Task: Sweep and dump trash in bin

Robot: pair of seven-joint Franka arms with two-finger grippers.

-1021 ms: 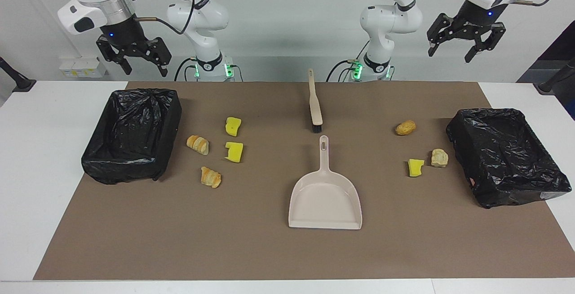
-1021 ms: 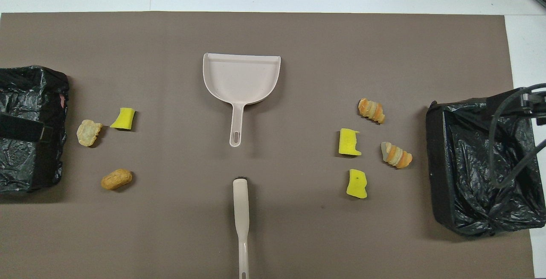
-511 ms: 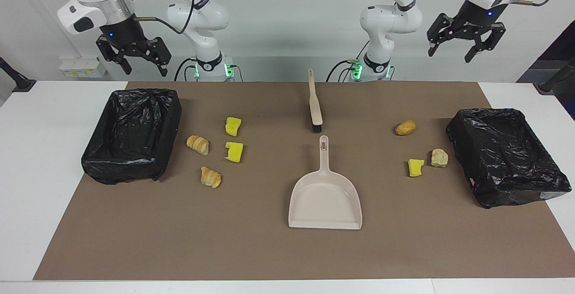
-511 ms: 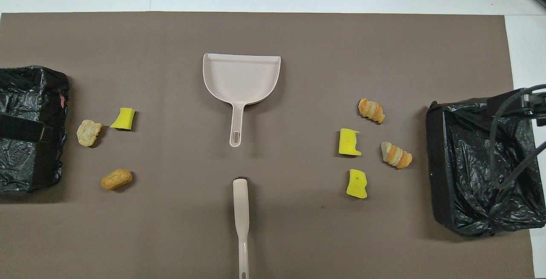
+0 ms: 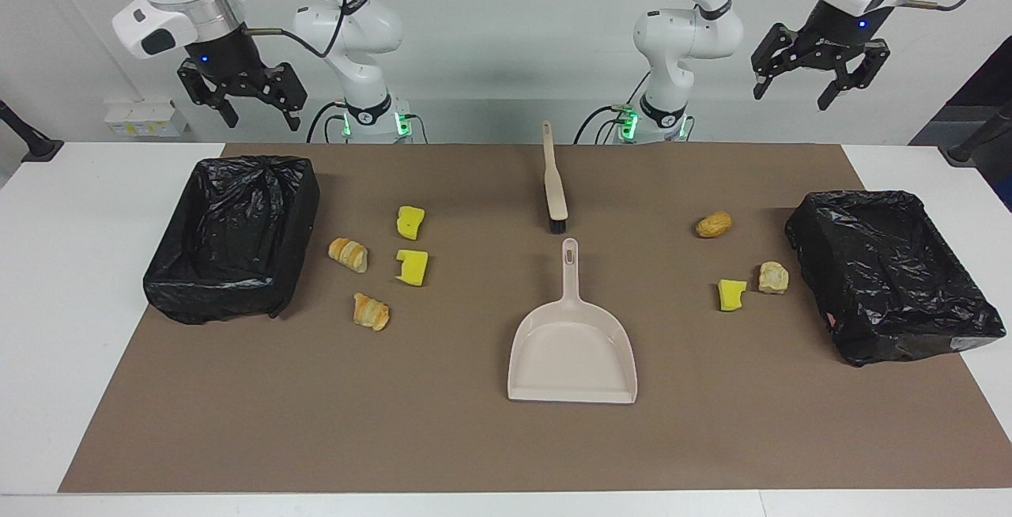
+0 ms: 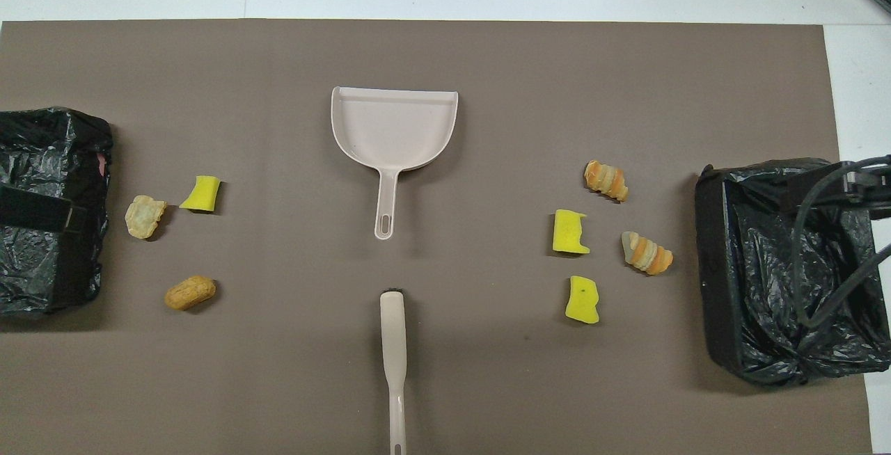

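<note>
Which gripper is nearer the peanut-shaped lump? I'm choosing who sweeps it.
Left. The left gripper hangs raised near that lump; the right gripper is over the bin at the table's right-arm end.

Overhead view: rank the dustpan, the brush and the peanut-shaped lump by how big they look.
1. Dustpan, largest by area.
2. Brush, long but thin; its handle runs off the picture's bottom edge, so its full length is unsure.
3. Peanut-shaped lump, clearly smallest.

A brown mat (image 5: 443, 438) covers most of the white table (image 5: 63, 280), whose bare surface shows at both ends. By the wall near the right arm's end sits a small white box (image 5: 146, 118). A dark stand (image 5: 24, 141) rests at that table edge.
</note>
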